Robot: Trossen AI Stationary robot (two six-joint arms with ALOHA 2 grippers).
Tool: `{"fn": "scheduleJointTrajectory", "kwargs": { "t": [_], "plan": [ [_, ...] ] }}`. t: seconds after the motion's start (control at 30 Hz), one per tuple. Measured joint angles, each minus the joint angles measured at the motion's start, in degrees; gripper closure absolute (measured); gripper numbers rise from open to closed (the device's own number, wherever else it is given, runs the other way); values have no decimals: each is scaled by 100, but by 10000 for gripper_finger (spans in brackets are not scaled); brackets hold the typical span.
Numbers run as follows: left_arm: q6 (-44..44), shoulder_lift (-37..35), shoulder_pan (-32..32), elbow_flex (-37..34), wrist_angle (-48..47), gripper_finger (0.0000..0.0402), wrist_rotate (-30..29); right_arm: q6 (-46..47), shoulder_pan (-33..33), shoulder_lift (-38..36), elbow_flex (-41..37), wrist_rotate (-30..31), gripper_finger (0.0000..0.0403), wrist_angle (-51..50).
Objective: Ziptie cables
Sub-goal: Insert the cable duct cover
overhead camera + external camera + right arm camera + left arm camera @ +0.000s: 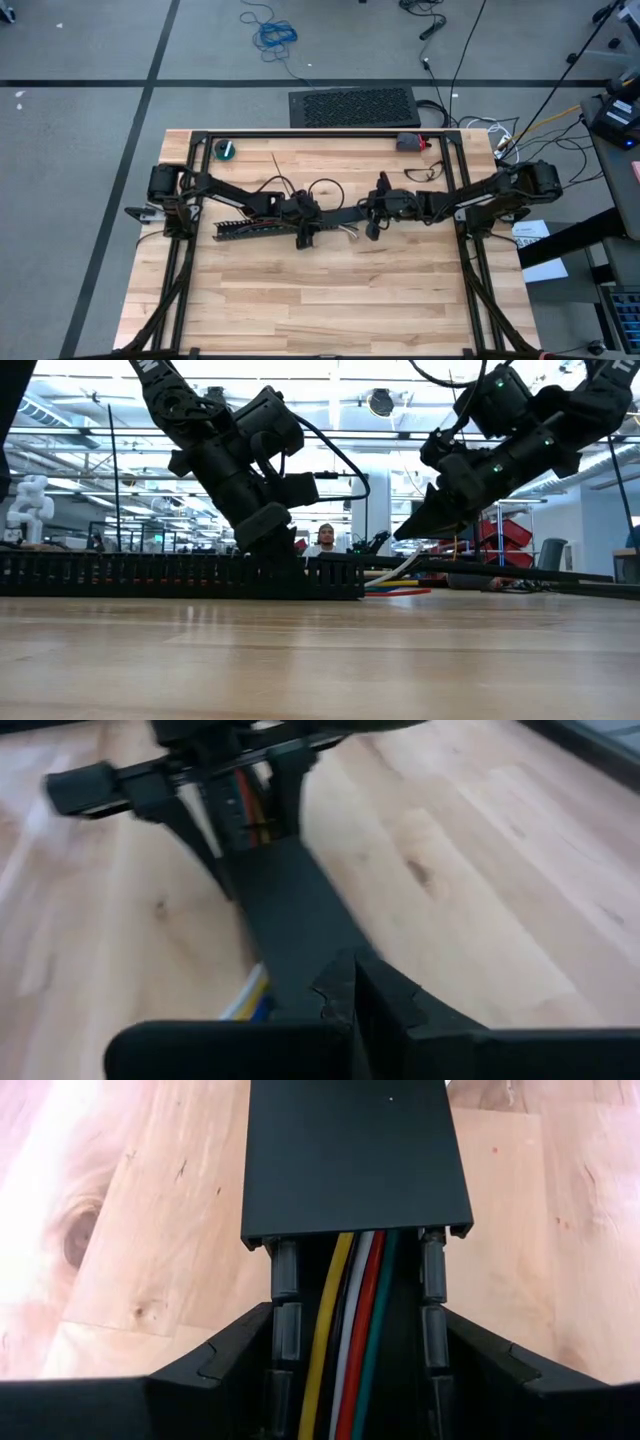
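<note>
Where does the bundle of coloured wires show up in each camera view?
High view: wires poking from the black duct's right end.
Low view: wires low on the table, centre-right.
Left wrist: wires inside the duct.
Right wrist: wires under the lid.
Shared landmark: the duct.

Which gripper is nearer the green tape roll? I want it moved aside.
Left. The left gripper sits at the duct, diagonally across from the roll in the table's far left corner; the right gripper is farther right.

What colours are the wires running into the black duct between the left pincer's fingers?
Yellow, white, red and green wires, clearest in the left wrist view, entering the black duct.
</note>
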Motion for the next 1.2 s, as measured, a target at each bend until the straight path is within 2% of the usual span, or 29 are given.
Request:
{"fn": "scheduleJointTrajectory", "kwargs": {
  "t": [0.4,0.53,0.73,0.93,1.07,1.2],
  "plan": [
    [-9,14,2,2,51,177,-25,-118,-42,0,7,-94,403,-6],
    [382,24,6,2,136,177,-28,-349,132,0,13,-152,403,0],
    [514,24,8,2,166,177,-38,-687,363,0,35,152,403,-28],
    [586,28,63,2,398,177,-69,-743,360,0,558,-151,403,-723],
    [568,28,113,2,518,177,-69,-998,361,0,976,-160,403,-1285],
    [424,28,128,2,599,177,-96,-1260,302,0,1135,-129,403,-1371]
  ]
}}
